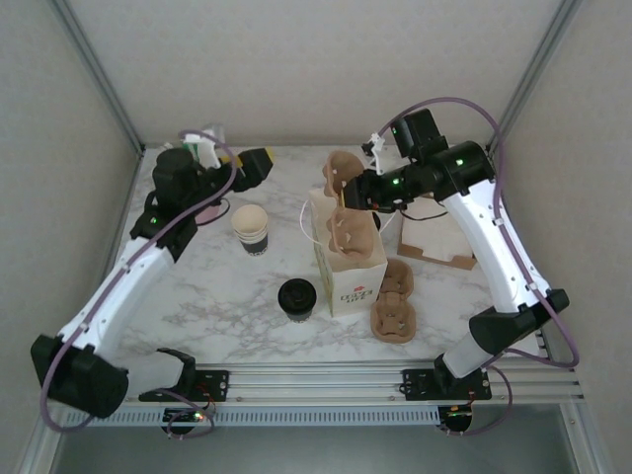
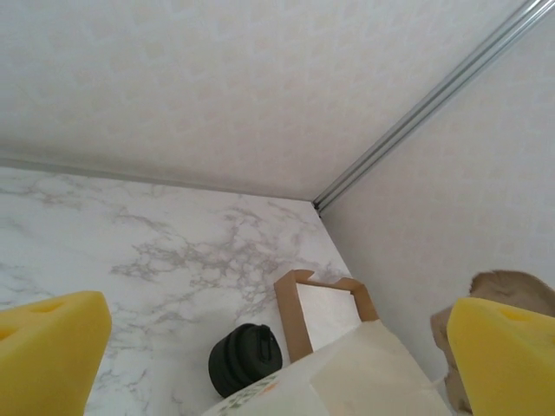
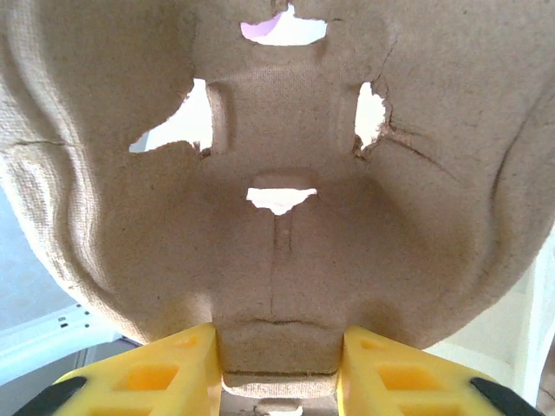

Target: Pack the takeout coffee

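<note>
A white marble tabletop [image 1: 197, 296] with grey veining sits inside a small booth of off-white textured walls [image 1: 296, 69]. Silvery metal posts [image 1: 97, 74] run up the two rear corners, and metal rails [image 1: 316, 380] line the near edge. Two white robot arms reach in from that near edge.

The takeout coffee [image 1: 296, 297], a small paper cup with a round black plastic lid, stands upright on the tabletop. It is just left of the near corner of a tall white-and-kraft paper bag [image 1: 354, 281], outside it and well apart from both hands.

The left hand [image 1: 257, 166] hangs over the rear left of the tabletop. Its yellow fingers [image 2: 52, 351] are spread wide with nothing between them. A stack of nested lidless paper cups stands upright between that hand and the coffee.

The right hand [image 3: 279, 377] is clamped on the middle bridge of a moulded brown pulp cup carrier [image 3: 277, 217], held on edge at the open top of the bag. Another brown pulp carrier lies on the tabletop just right of the bag. Behind it lies a flat white box with kraft edges [image 1: 434, 245]. In the left wrist view a squat black cylinder [image 2: 245, 360] sits near that box, beyond the bag.
</note>
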You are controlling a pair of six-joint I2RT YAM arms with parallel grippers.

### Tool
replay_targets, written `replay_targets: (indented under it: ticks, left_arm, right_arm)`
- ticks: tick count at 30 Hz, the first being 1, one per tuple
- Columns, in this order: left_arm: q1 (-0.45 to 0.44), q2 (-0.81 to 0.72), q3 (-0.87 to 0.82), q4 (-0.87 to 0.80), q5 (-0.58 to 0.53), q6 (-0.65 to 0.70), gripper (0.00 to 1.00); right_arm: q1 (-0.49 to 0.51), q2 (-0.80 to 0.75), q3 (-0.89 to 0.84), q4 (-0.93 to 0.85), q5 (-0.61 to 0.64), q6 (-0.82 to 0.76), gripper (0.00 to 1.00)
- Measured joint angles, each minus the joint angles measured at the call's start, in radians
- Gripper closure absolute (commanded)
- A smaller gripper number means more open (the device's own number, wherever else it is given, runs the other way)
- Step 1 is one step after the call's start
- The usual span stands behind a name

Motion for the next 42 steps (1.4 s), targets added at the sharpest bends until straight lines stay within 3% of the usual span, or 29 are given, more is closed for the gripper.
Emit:
replay_targets:
  ticks: [4,11,19,27,36,40,42]
  left_arm:
    - [0.0,-0.093,-0.102,0.022,0.012,-0.014,0.02]
    - [-0.045,-0.184,-0.15,0.027,0.138,-0.024,0.09]
    - [-0.2,-0.17,-0.146,-0.037,0.208,0.019,0.21]
    - [-0.233,-0.132,-0.146,-0.064,0.209,0.028,0.33]
    - [-0.265,-0.101,-0.138,-0.063,0.211,0.026,0.55]
    - [-0.269,-0.09,-0.131,-0.061,0.209,0.028,0.77]
    - [-0.269,-0.081,-0.131,-0.06,0.21,0.023,0.83]
  right_arm:
    - [0.003,0.016,0.019,-0.046,0.005,-0.017,0.65]
    - [0.007,0.035,0.037,-0.101,0.015,-0.036,0.64]
    - [0.017,0.079,0.041,-0.124,0.04,-0.043,0.65]
    - [0.03,0.082,0.041,-0.126,0.056,-0.044,0.65]
    - [0.042,0.086,0.041,-0.126,0.063,-0.044,0.65]
    - [0.053,0.092,0.041,-0.127,0.071,-0.044,0.65]
    - [0.059,0.093,0.04,-0.127,0.081,-0.044,0.65]
